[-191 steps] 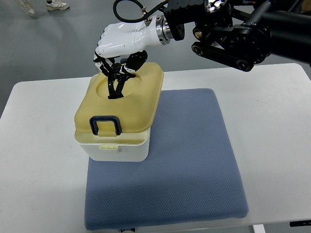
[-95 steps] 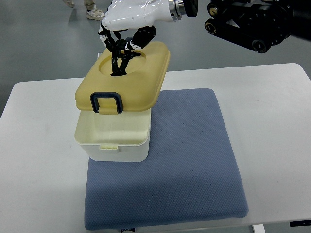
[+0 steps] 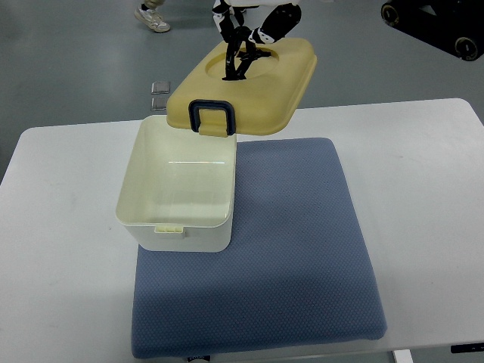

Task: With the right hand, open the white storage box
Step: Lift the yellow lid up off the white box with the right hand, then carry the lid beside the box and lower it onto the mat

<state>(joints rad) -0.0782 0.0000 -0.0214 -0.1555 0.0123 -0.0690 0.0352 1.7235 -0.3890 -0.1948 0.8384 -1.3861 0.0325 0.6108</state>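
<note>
At the top centre of the frame, the right hand is only partly in view; its palm and wrist are cut off by the upper edge. The dark fingers are drawn narrowly together and reach down into the round recess in the yellow lid, pinching the black handle set in that recess. The lid hangs from this grip, clear of the box and tilted, with its near edge and dark blue latch loop lowest, just above the box's far right corner.

The white storage box sits in the left centre of the frame, open, its pale interior fully exposed. A small latch tab shows on its near wall. The box rests on the left edge of the blue mat, its left side overhanging onto the white table.

The mat covers the middle of the table and runs to its near edge. Bare table surface lies to the left of the box and along the right side of the frame. Part of a black arm section appears in the upper right corner, well apart from the lid. On the grey floor beyond the table's far edge, a person's shoe shows at the upper left, and two small metal brackets lie near the lid's left edge.
</note>
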